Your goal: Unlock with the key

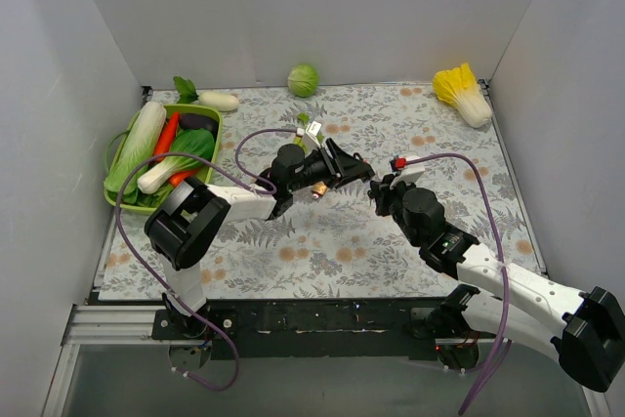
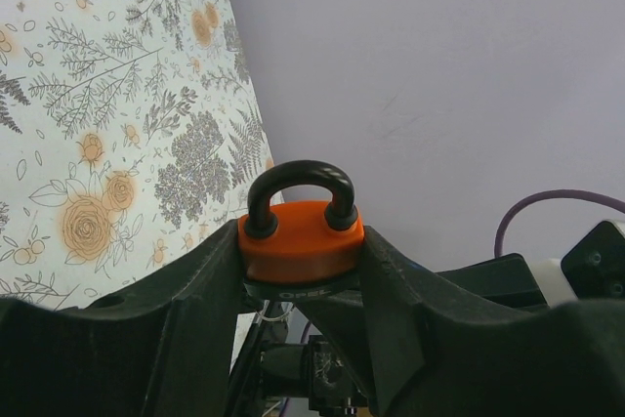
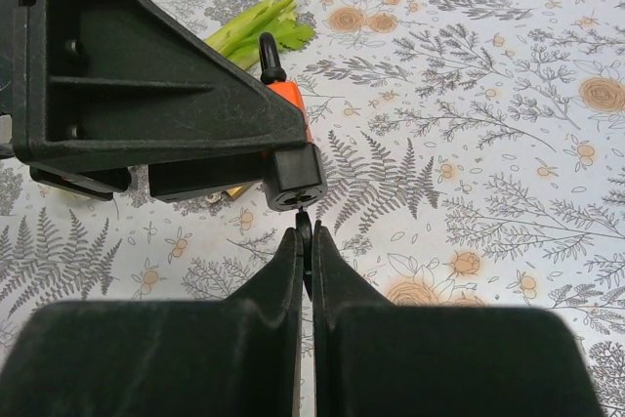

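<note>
My left gripper is shut on the orange-and-black padlock and holds it above the table, shackle pointing away. In the top view the left gripper and right gripper meet at mid-table. My right gripper is shut on the key. Only the edge of its black head shows between the fingers. The key sits right at the keyhole in the padlock's black bottom end; the blade is almost fully hidden. A small brass-coloured thing shows below the left gripper.
A green basket of vegetables stands at the left. A white radish, a green cabbage and a yellow napa cabbage lie along the back. A green stalk lies just beyond the padlock. Grey walls enclose the table.
</note>
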`<state>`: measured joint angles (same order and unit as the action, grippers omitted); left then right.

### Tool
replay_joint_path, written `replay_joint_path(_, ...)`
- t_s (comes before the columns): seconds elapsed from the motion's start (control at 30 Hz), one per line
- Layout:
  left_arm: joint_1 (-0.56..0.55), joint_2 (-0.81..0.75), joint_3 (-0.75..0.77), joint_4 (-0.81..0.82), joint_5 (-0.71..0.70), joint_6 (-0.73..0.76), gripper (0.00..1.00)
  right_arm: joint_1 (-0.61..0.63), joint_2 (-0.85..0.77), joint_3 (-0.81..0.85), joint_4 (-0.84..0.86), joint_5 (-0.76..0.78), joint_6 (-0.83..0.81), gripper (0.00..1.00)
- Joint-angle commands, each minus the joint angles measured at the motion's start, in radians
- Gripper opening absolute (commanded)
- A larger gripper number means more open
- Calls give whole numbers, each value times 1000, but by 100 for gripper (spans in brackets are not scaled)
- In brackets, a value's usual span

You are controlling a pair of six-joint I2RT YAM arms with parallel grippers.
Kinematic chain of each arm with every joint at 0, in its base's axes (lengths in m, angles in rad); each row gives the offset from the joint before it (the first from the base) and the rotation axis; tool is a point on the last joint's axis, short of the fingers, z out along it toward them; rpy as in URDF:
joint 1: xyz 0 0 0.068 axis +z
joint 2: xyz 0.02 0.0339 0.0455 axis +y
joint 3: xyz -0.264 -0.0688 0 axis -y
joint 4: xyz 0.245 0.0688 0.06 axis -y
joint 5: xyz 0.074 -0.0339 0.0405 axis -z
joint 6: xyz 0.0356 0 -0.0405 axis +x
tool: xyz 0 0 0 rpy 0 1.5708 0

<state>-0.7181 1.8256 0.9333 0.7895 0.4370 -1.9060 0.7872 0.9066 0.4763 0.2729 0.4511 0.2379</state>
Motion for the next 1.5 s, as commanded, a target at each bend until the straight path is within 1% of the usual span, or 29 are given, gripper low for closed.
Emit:
replay_joint_path(0.0,-145,1,-1,-65,286,8,0,-28,-14,39,371,146,-31,1)
replay_joint_path(0.2,-181,-2,6,-78,278,42,0,-28,-18,59,384,172,-49,1)
replay_joint_path(0.33,-201,-11,4,-62,279,67,0,-37,-12,77,365,156,-54,1)
replay_joint_path(0.47,-202,-44,2,-49,273,116,0,-83,-31,82,301,103,33,1)
replay_joint_path(0.6,-201,-75,7,-38,276,176,0,-120,-84,91,206,63,130,1)
replay_joint_path(0.73,-201,-84,22,-12,307,212,0,-131,-133,107,92,69,170,1)
replay_joint_path(0.9,-201,-86,32,68,370,216,0,-132,-193,108,20,90,210,1)
replay_joint_path(1.07,-201,-92,47,102,420,229,0,-144,-236,87,6,92,241,1)
replay_joint_path(1.37,-202,-120,75,114,506,285,0,-219,-270,94,-3,-18,294,1)
replay_joint_path(1.47,-201,-124,75,137,529,280,0,-238,-275,97,-3,-48,311,1)
